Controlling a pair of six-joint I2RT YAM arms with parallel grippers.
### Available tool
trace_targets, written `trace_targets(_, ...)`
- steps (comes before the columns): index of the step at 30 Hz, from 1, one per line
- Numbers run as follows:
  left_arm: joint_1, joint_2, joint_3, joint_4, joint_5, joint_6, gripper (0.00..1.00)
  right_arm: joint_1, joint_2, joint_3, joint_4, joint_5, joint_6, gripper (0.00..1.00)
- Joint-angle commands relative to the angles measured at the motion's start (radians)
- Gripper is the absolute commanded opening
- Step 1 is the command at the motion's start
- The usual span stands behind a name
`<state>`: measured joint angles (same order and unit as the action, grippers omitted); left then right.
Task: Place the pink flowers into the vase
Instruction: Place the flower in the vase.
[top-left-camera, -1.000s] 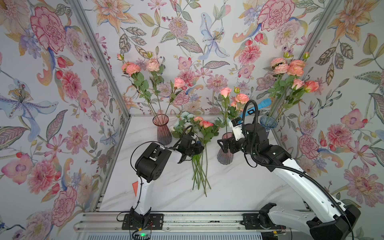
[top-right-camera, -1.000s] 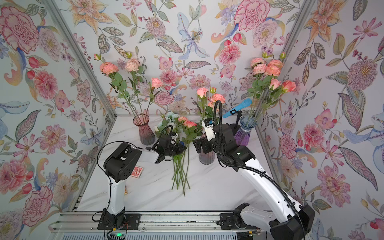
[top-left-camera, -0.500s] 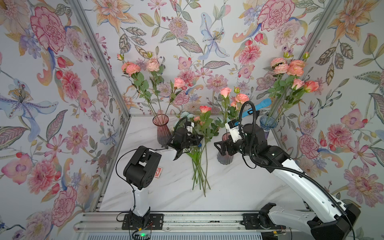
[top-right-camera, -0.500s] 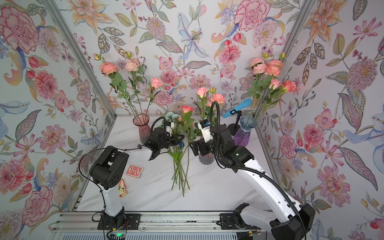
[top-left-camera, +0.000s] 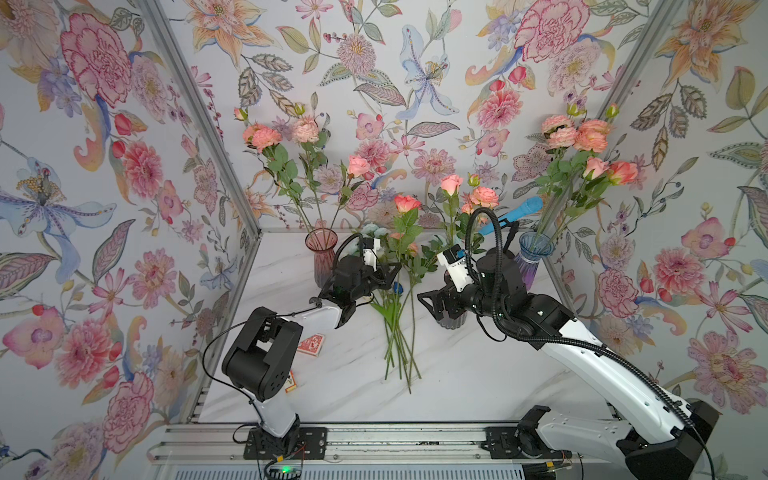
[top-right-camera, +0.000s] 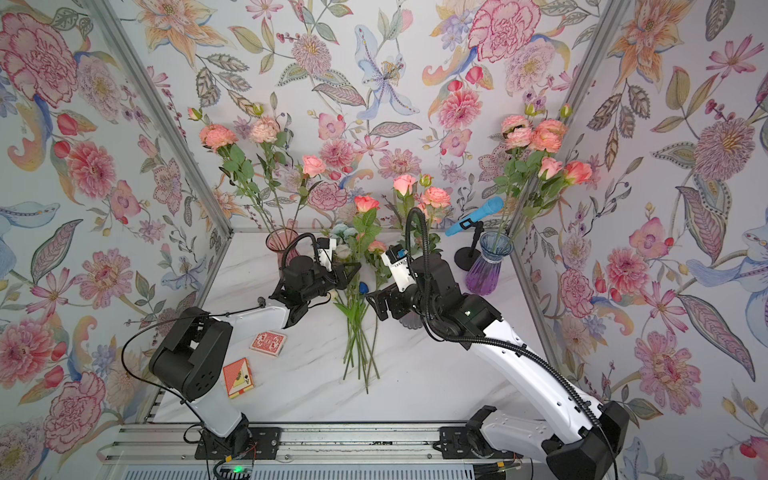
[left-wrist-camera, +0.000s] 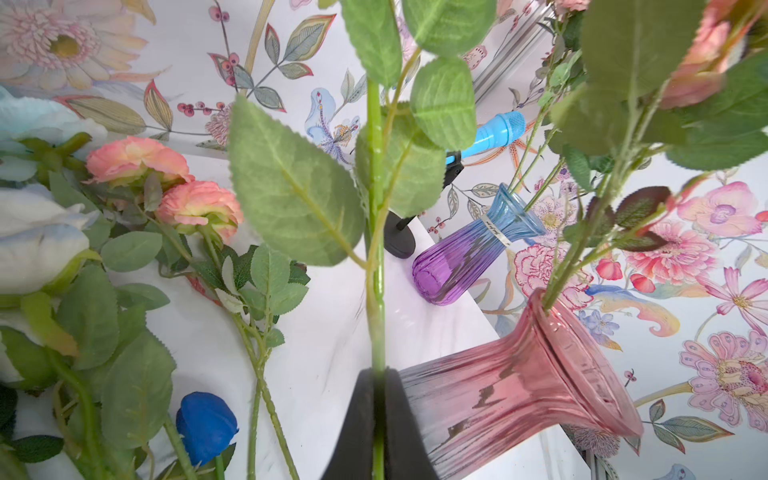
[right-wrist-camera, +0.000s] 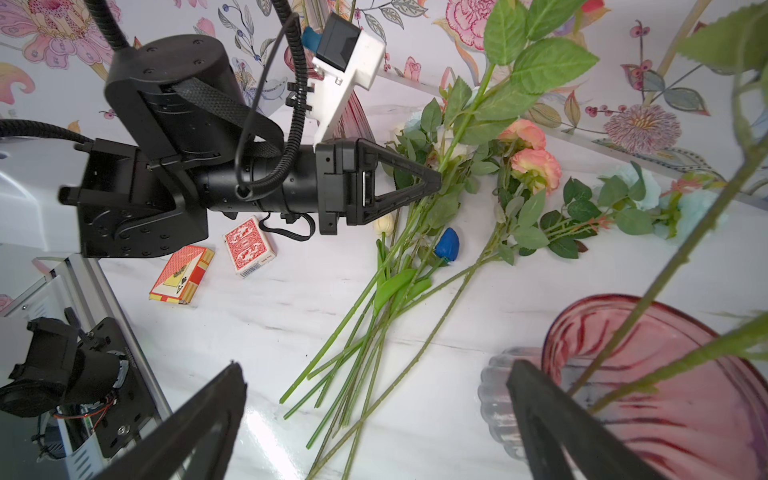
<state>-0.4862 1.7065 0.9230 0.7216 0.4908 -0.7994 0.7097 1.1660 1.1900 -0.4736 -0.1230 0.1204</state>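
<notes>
The left fingers (left-wrist-camera: 355, 432) are shut tight on the stem of a pink rose (top-left-camera: 407, 203), held roughly upright with the bloom uppermost. The pink vase (left-wrist-camera: 519, 395) stands just beside the stem, on the right arm's side. The right fingers (right-wrist-camera: 199, 424) gape wide and empty by its rim.

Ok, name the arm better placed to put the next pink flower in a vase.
Left. The left end effector is shut on a rose stem, held upright near the middle vase; the right end effector is open and empty.
</notes>
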Motion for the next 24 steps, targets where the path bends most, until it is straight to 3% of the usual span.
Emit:
trace_targets(1,0.008,-0.061,-0.047,0.129,-0.001,0.026,0.0,0.013,0.013,0.034,0.046,0.008,0.014,0.99)
trace_targets(9,-0.003,-0.131,-0.159,0.325,0.047,0.001,0.0,0.019,0.064,0.063,0.12,0.014,0.063,0.99)
trace_targets(17,-0.055,-0.134,-0.186,0.439,0.082,-0.015,0.0,0.02,0.145,0.115,0.205,0.03,0.11,0.84)
trace_targets(24,-0.101,-0.176,-0.202,0.483,0.093,-0.028,0.0,0.021,0.2,0.149,0.247,0.041,0.122,0.77)
